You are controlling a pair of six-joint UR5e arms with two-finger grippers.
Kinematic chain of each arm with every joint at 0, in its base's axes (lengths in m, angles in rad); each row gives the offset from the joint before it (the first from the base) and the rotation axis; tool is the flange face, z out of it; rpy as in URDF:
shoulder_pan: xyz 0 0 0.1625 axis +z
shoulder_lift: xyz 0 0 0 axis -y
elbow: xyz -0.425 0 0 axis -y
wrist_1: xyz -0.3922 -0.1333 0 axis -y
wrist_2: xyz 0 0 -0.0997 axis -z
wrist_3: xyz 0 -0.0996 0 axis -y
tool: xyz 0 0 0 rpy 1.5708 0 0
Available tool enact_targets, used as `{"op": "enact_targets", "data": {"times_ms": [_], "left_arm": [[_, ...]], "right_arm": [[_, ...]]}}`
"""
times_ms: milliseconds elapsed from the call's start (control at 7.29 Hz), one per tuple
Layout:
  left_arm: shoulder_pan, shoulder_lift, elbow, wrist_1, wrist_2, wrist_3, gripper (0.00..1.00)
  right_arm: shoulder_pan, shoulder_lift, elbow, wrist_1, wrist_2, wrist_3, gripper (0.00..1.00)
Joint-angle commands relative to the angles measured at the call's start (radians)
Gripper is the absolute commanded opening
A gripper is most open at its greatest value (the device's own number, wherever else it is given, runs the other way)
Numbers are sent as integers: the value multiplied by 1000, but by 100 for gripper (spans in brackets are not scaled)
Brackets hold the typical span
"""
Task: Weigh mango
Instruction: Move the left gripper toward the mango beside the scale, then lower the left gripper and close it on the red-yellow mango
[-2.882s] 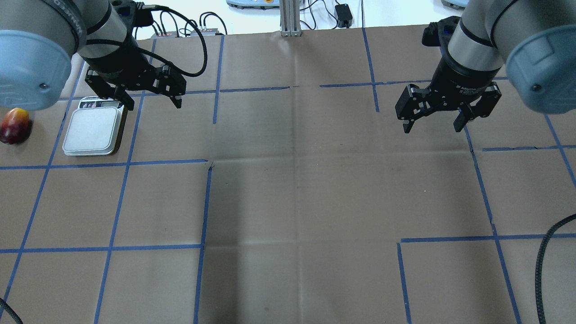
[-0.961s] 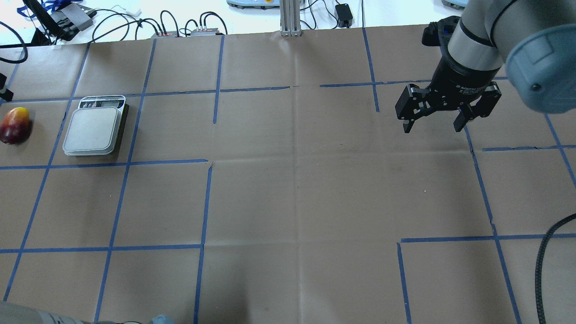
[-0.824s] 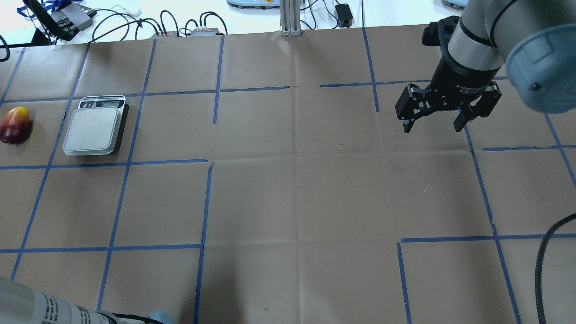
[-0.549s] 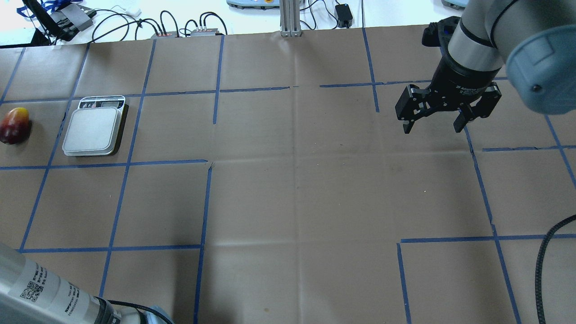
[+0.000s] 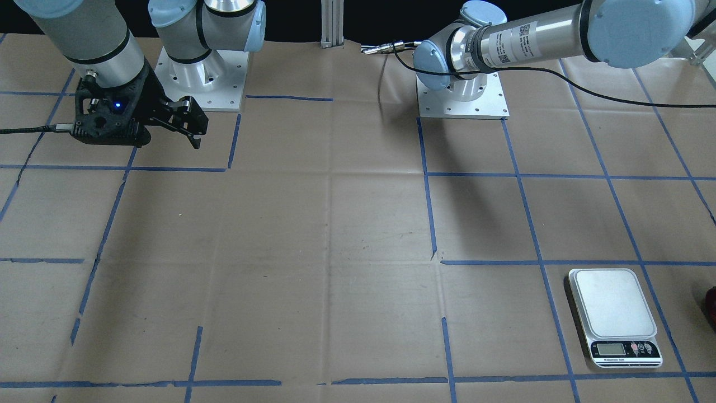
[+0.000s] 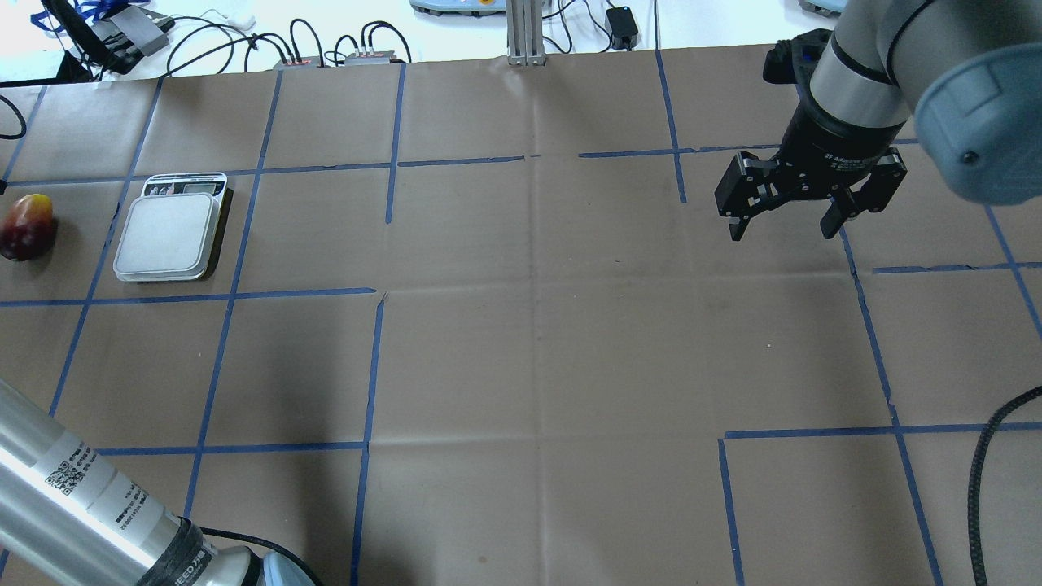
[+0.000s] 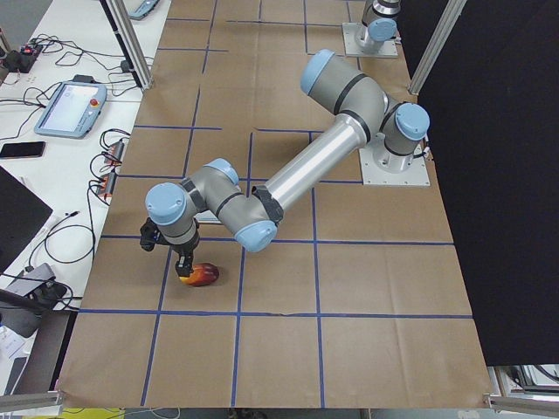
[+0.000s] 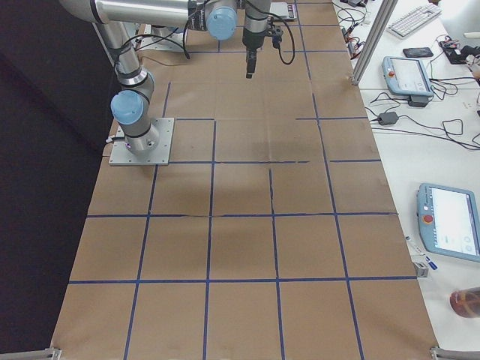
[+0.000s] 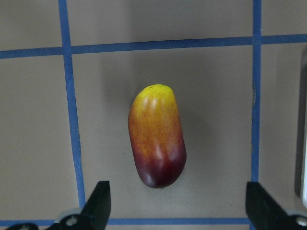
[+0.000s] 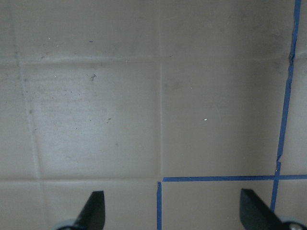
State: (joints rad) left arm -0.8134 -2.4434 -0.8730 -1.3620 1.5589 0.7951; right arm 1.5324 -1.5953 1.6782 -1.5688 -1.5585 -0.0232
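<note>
The mango [image 9: 157,136], dark red fading to yellow, lies on the brown paper at the table's far left [image 6: 27,228], left of the white scale [image 6: 169,236]. My left gripper [image 9: 176,191] is open and hovers straight above the mango, one finger on each side of its dark red end, without touching it. It also shows over the mango in the exterior left view [image 7: 183,264]. My right gripper [image 6: 781,226] is open and empty above bare paper at the far right.
The scale [image 5: 612,305] has its display toward the operators' side. My left arm's long link [image 6: 81,505] crosses the overhead view's lower left corner. Cables and boxes [image 6: 342,49] lie beyond the table's far edge. Blue tape lines grid the paper.
My left arm left its spot over the scale, swung out of the overhead view, and its link came in at the lower left. The mango, scale and right arm have not moved.
</note>
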Motion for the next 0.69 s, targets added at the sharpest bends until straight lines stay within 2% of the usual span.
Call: {"op": "enact_targets", "data": {"times_ms": [0, 412, 549], "left_arm": [[-1, -90, -1, 37, 3, -4, 100], [-1, -115, -15, 34, 15, -30, 100], [-1, -115, -14, 32, 18, -31, 89]], "right_arm": [[0, 0, 0, 0, 0, 0, 100], [0, 0, 0, 1, 0, 0, 100], [0, 0, 0, 0, 0, 0, 100]]}}
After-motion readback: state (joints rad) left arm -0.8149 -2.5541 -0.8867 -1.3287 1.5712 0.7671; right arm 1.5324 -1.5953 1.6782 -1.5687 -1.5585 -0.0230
